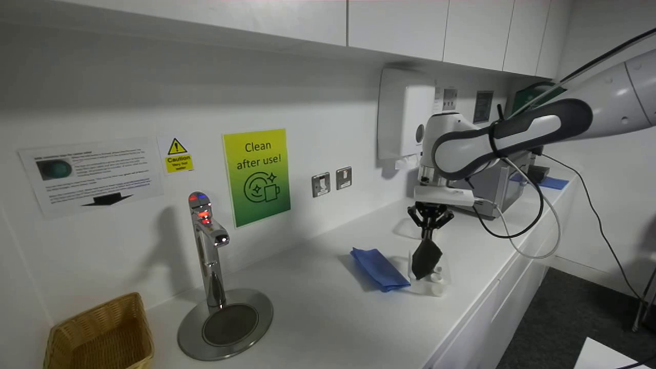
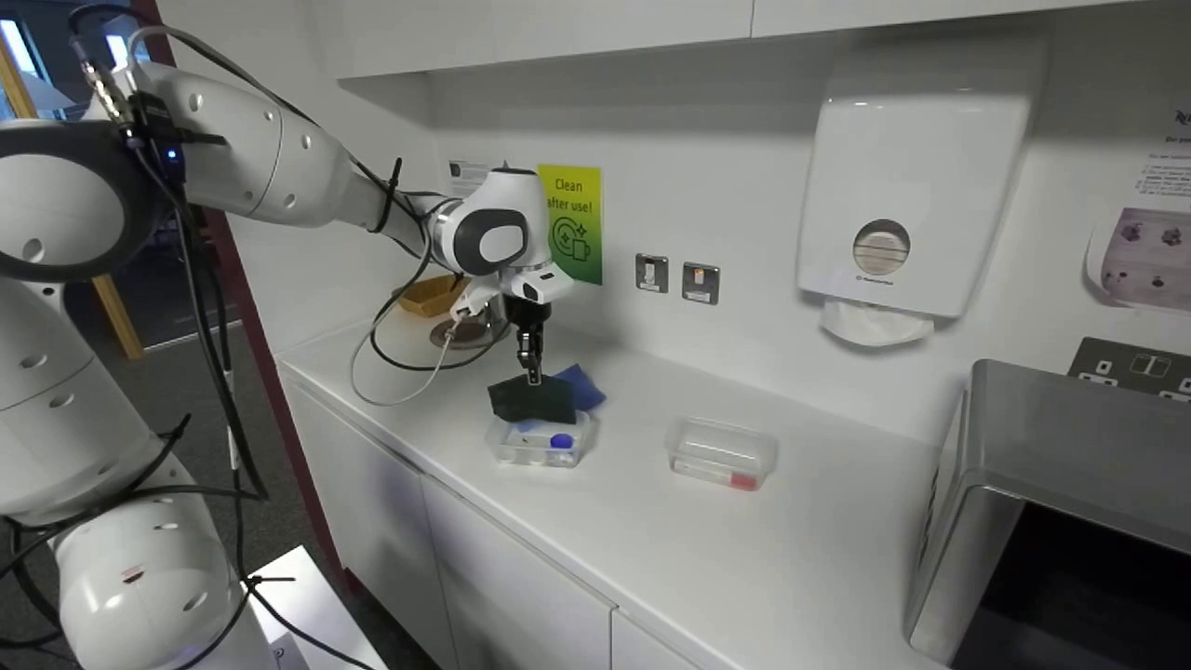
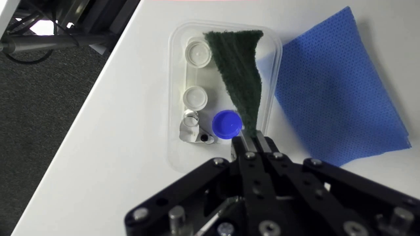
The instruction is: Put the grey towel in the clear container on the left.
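Hanging over white counter [image 2: 791, 540]: dark towel [image 1: 426, 260]; cupboards [image 1: 394, 25] above, carpet [image 1: 553, 312] below.

Green poster [image 1: 258, 177]: "Clean after use!"; warning sticker [image 1: 178, 156]: "Caution Very hot water"

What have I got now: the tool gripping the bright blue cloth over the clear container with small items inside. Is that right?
Not quite. The wrist view shows the tool gripping the dark towel; the bright blue cloth lies on the counter beside the clear container. The rest stands: the towel is over that container, with small items inside.
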Motion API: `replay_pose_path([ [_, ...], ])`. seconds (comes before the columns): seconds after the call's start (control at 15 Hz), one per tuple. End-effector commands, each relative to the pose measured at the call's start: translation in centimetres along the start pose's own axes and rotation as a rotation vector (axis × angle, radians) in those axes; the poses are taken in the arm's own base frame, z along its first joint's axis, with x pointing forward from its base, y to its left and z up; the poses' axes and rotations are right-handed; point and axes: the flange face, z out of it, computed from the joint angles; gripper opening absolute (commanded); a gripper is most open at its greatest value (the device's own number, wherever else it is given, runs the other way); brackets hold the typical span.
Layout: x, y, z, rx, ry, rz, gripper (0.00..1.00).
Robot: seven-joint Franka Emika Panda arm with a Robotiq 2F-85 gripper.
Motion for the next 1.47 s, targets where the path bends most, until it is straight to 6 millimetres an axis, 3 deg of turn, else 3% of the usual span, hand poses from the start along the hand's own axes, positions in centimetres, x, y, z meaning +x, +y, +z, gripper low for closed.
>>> replay_pose_path([
  [0.0, 0.5, -0.5, 0.1, 0.014, 0.005, -0.022, 0.01],
  [0.47, 1.0, -0.4, 1.1, -0.002, 0.008, -0.017, 0.01],
  [0.93, 1.5, -0.8, 4.0, 0.001, -0.006, -0.021, 0.01],
  [1.27, 1.4, -1.0, 4.5, 0.005, -0.007, -0.025, 0.01],
  [1.33, 1.4, -0.9, 4.5, 0.006, -0.009, -0.027, 0.18],
  [1.4, 1.4, -0.9, 4.5, 0.006, -0.009, -0.027, 0.29],
])
